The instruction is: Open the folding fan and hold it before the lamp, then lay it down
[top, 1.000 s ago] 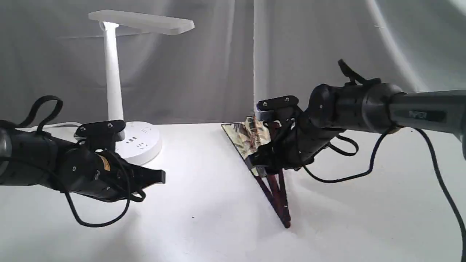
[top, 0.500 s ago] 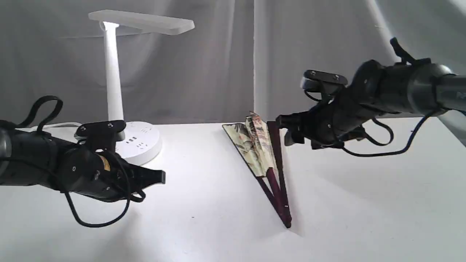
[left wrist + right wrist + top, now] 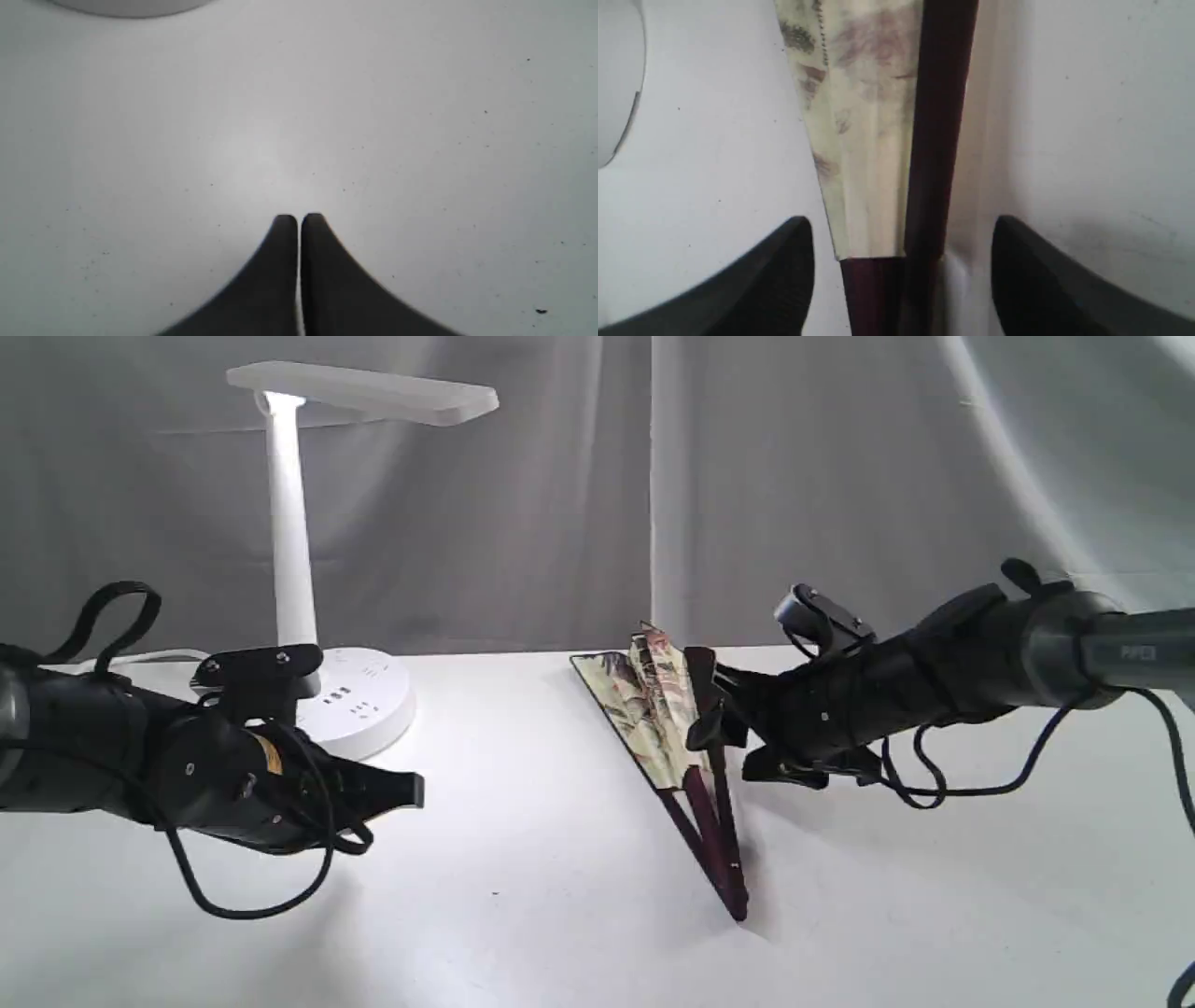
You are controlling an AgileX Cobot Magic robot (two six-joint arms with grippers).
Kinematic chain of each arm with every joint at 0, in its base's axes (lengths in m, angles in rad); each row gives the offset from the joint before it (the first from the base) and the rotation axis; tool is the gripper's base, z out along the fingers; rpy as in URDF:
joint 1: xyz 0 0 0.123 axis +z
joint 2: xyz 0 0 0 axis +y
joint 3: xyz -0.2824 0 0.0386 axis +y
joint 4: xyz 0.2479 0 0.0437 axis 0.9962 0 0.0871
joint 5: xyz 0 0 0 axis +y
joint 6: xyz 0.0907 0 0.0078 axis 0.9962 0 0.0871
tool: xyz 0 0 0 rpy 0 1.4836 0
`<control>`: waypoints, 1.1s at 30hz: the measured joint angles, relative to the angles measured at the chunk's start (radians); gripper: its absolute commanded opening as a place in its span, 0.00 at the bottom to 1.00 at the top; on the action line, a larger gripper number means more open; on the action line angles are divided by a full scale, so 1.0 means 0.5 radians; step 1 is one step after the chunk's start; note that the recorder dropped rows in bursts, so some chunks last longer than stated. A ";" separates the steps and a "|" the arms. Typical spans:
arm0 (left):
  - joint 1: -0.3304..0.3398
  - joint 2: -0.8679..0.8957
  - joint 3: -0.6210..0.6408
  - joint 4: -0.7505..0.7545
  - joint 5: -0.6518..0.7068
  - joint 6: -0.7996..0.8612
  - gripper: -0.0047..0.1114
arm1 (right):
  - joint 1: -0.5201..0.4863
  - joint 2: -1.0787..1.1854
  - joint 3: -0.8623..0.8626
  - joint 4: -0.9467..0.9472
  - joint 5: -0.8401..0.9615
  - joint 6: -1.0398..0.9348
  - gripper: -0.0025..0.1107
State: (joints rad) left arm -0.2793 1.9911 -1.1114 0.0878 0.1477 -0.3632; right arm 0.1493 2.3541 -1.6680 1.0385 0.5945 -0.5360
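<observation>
So I'm on step one, getting the fan (image 3: 667,728) open. It's lying on the table (image 3: 523,933) well off to the side of the lamp (image 3: 289,523), on my right arm's side. It's only cracked into a skinny wedge, with the pleats bunched up at the end level with the lamp's base and the pivot pointing away from the lamp.

My right gripper (image 3: 733,751) has its jaws apart, straddling the fan about where the paper stops and the dark ribs start. The wrist view shows table on both sides between the fingers and the fan, so I'm not clamped on anything. My left gripper (image 3: 415,791) is pinched together with nothing in it, hanging over bare table just in front of the lamp's base.

As I read it, the next move is to close on the dark outer rib alone, not the whole stack, then swing it away from the lamp so the leaf spreads. The left one probably has to pin the other side or the pivot, or the whole fan will just slide.

There's plenty of open table between fan and lamp to spread into, and more on the far side from the lamp. The things to watch are the lamp's post once I lift the fan over there, the thin paper edge, and my right arm's cable (image 3: 934,784) drooping low near the ribs.
</observation>
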 measured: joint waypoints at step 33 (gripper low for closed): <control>0.000 0.000 0.000 0.000 0.000 0.009 0.04 | -0.007 0.092 0.000 0.582 0.048 -0.139 0.02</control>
State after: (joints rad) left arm -0.2793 1.9911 -1.1114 0.0878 0.1477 -0.3589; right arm 0.1460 2.4000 -1.6680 1.3295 0.6188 -0.6057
